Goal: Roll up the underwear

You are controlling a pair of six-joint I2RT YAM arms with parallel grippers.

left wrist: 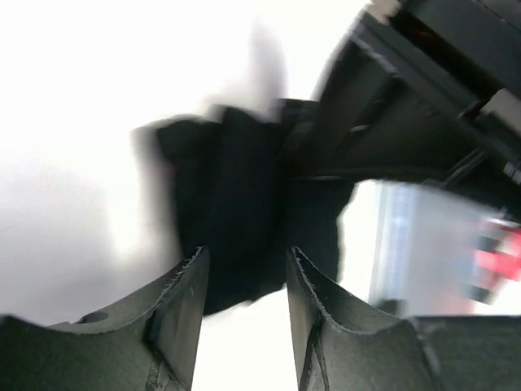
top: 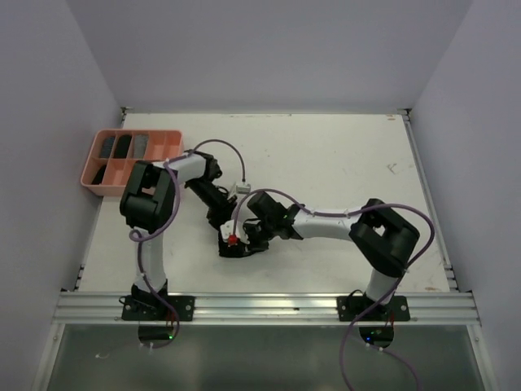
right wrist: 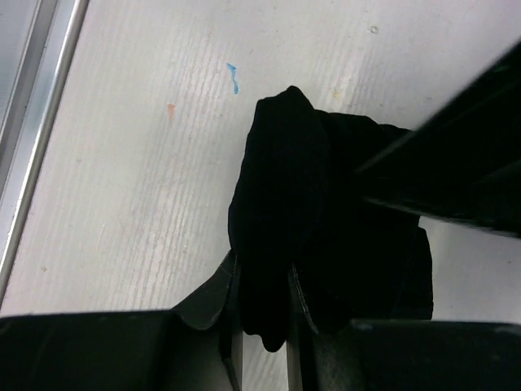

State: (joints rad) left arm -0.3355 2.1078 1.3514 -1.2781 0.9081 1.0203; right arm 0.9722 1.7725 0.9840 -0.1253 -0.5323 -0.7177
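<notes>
The black underwear (top: 234, 248) lies bunched on the white table near the front edge, between both grippers. In the right wrist view my right gripper (right wrist: 262, 265) is shut on a thick fold of the black underwear (right wrist: 285, 187). My left gripper (left wrist: 244, 254) stands open, with the black underwear (left wrist: 244, 195) showing between the fingers. From above, the left gripper (top: 221, 221) comes in from the back left and the right gripper (top: 249, 236) from the right. No striped garment is in view.
A salmon-pink compartment tray (top: 93, 188) with dark bundles in some cells sits at the table's far left. The aluminium rail (top: 260, 305) runs along the near edge. The right arm's body (left wrist: 423, 106) crowds the left wrist view; the left arm (right wrist: 456, 163) crosses the right wrist view.
</notes>
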